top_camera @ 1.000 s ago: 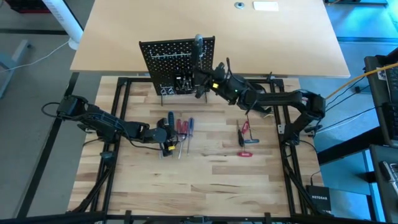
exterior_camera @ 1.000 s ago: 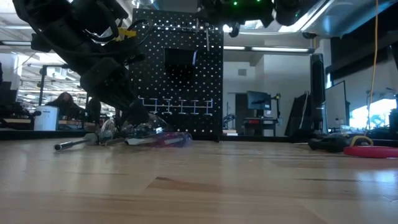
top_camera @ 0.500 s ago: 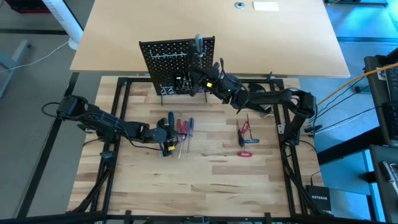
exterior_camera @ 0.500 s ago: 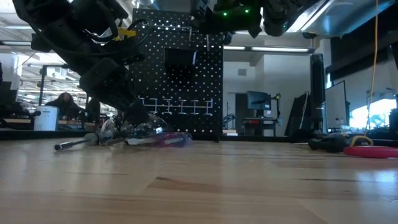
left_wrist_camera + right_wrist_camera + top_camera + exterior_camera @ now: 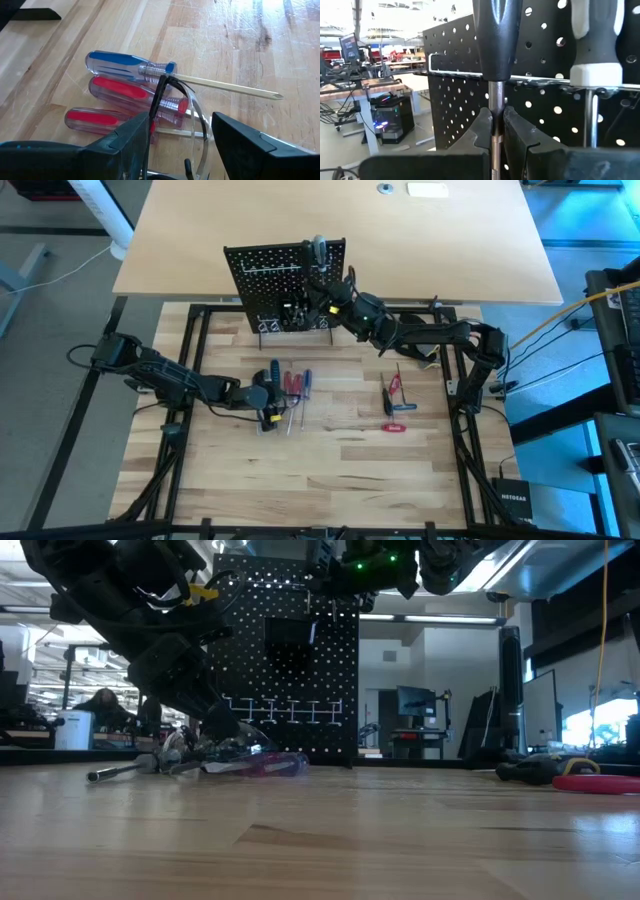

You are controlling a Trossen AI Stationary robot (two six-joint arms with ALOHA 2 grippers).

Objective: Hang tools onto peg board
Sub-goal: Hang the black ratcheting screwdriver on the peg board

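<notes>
The black screwdriver handle [image 5: 497,35] my right gripper [image 5: 497,125] pinches is cut off by the frame edge — its shaft tip is out of frame below my fingers [image 5: 482,130]. Behind my left gripper [image 5: 180,145], the lowest red screwdriver [image 5: 95,120] is partly covered — tip unseen.

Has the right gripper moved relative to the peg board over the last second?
Yes. The right gripper, shut on a black-handled screwdriver, has moved toward the peg board.

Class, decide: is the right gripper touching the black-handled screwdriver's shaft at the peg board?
Touching. In the right wrist view the right gripper has both fingers pressed on the silver shaft of the black-handled screwdriver, no gap showing, in front of the peg board.
</notes>
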